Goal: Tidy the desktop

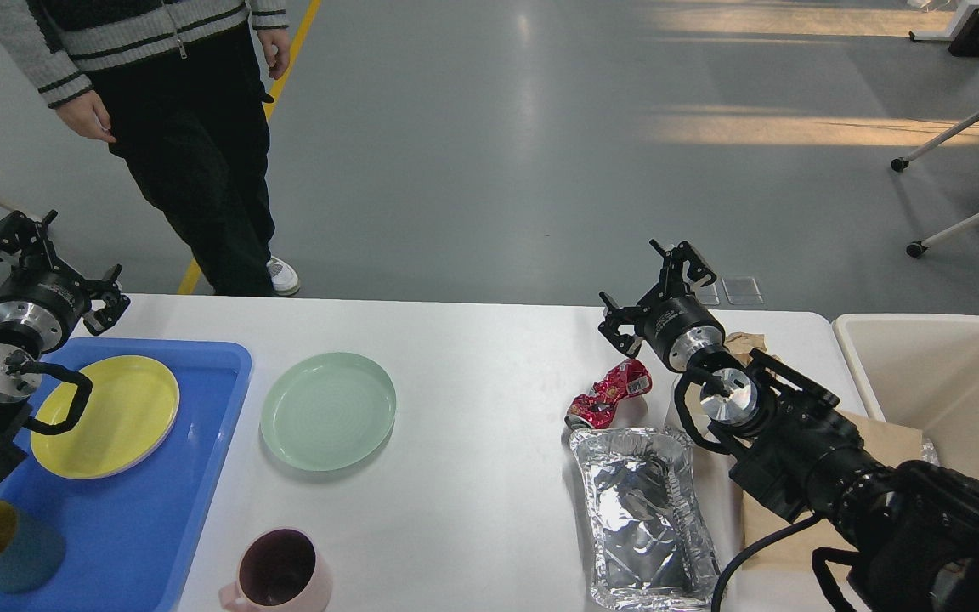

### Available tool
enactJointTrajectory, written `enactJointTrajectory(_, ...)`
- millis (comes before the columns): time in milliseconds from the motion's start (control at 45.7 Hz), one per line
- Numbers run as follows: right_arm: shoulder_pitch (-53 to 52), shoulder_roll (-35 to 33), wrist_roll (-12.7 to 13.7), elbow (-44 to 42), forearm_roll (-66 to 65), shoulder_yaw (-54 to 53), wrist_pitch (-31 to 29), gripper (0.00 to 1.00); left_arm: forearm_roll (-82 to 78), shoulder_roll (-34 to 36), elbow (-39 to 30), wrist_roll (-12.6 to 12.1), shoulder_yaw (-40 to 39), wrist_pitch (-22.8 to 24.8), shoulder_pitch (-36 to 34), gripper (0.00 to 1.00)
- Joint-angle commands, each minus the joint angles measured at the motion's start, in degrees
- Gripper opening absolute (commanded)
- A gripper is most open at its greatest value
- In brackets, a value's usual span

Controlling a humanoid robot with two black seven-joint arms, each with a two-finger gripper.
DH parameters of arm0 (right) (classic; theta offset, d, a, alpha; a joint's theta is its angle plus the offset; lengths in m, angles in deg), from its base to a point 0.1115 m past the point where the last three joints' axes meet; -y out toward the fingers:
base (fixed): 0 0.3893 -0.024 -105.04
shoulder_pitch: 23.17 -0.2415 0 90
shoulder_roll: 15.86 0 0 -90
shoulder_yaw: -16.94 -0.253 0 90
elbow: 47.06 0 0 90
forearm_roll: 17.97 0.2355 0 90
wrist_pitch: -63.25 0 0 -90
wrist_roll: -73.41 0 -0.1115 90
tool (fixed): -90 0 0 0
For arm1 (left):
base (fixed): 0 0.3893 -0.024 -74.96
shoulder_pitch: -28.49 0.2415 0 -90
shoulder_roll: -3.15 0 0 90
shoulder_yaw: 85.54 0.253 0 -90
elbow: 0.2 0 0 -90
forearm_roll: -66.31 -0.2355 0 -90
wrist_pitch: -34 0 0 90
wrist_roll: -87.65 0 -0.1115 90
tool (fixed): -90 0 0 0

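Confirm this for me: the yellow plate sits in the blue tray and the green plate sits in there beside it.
Not quite. The yellow plate does sit in the blue tray, but the green plate lies outside it, on the bare white desktop just to its right. The head view shows this.

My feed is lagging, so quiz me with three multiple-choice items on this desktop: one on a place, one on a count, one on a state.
1. Where is the yellow plate?
A. in the blue tray
B. in the cream bin
C. on the foil tray

2. How many plates are in view?
A. one
B. two
C. four

3. What is the state of the red can?
A. upright and whole
B. crushed, lying on its side
C. held in a hand

Answers: 1 A, it rests inside the tray's rim. 2 B, the yellow one and the green plate. 3 B, it lies dented on the desktop, with the right hand above and apart from it.
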Motion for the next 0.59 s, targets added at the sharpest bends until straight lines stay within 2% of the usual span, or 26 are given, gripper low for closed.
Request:
enactJointTrajectory(0,-0.03,-0.04,0.0,0.0,-0.08,0.0,0.0,1.0,0.05,0.0,0.0,0.12,0.0,0.0,-0.09,0.97)
enactJointTrajectory(153,-0.03,-0.04,0.0,0.0,0.0,0.0,0.0,1.0,0.05,0.0,0.0,3.99,0.0,0.0,-0.09,0.97)
enactJointTrajectory(569,-0.03,-0.04,0.0,0.0,0.0,0.0,0.0,1.0,0.05,0.0,0.0,4.16,0.0,0.0,0.26,0.97)
